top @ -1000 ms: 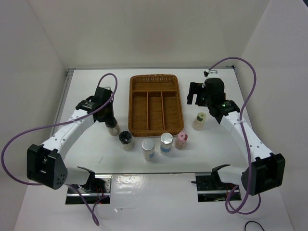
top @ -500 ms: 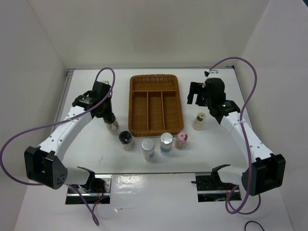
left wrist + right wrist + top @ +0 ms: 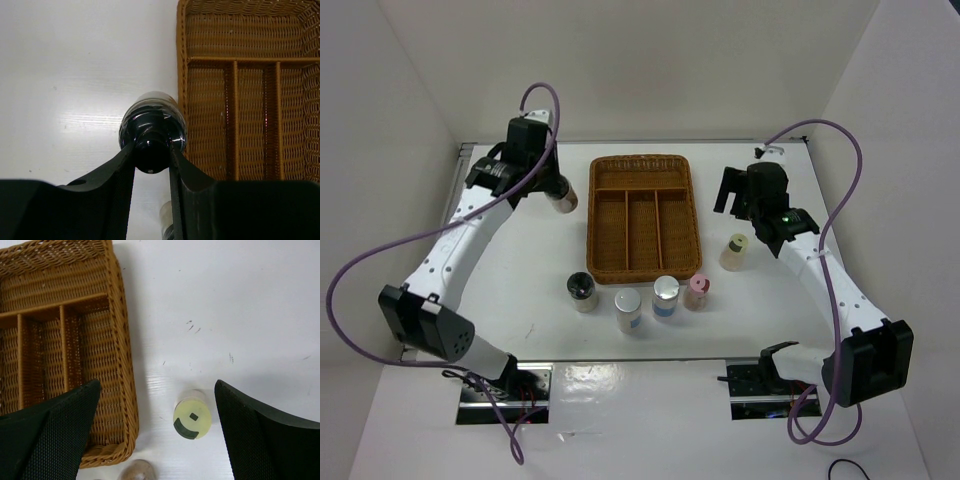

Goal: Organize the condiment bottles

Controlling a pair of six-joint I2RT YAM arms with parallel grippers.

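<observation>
Black-lidded bottle [image 3: 152,131], apparently lifted, now rides left end effector [image 3: 151,151] beside tray [image 3: 181,60].

White-shelled arms [image 3: 455,250], black joints, black jaws, looping purple cables [image 3: 807,123].

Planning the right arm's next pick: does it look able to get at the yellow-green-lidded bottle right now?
Probably yes. The yellow-green-lidded bottle stands upright, apart from the wicker tray. In the right wrist view it sits between the right arm's open jaws, with nothing in between.
</observation>
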